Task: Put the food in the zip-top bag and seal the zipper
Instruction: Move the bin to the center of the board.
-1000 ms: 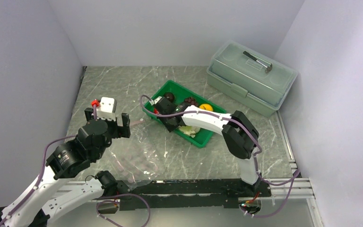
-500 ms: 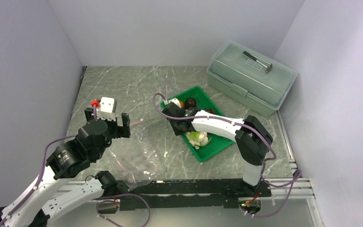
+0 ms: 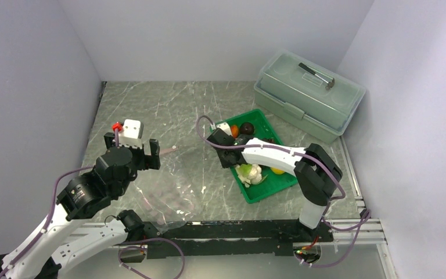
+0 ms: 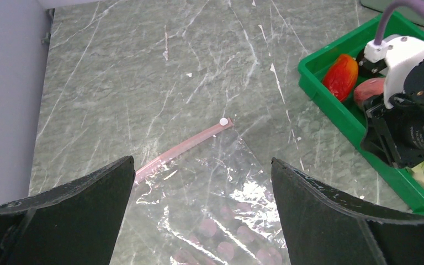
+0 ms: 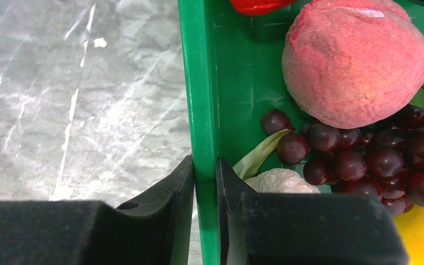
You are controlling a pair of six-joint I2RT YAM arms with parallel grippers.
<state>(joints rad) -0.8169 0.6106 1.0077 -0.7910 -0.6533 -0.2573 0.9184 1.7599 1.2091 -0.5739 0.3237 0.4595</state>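
Observation:
The clear zip-top bag (image 3: 168,195) lies flat at the front left, its pink zipper (image 4: 182,148) along the far edge. My left gripper (image 4: 201,161) hangs open and empty above the bag (image 4: 226,221). My right gripper (image 5: 204,165) is shut on the left wall of the green tray (image 5: 199,83). The tray (image 3: 267,193) holds the food: a pink peach (image 5: 356,69), a dark grape bunch (image 5: 375,160), a white-and-green vegetable (image 3: 251,173), a yellow fruit (image 5: 422,237), a red-orange fruit (image 4: 340,76) and a dark purple ball (image 3: 247,128).
A pale green lidded box (image 3: 308,96) stands at the back right, close behind the tray. Grey walls close in the table on the left, back and right.
My right gripper has dragged the green tray to the right and towards the front, turning it, away from the bag. The left arm and the bag have not moved.

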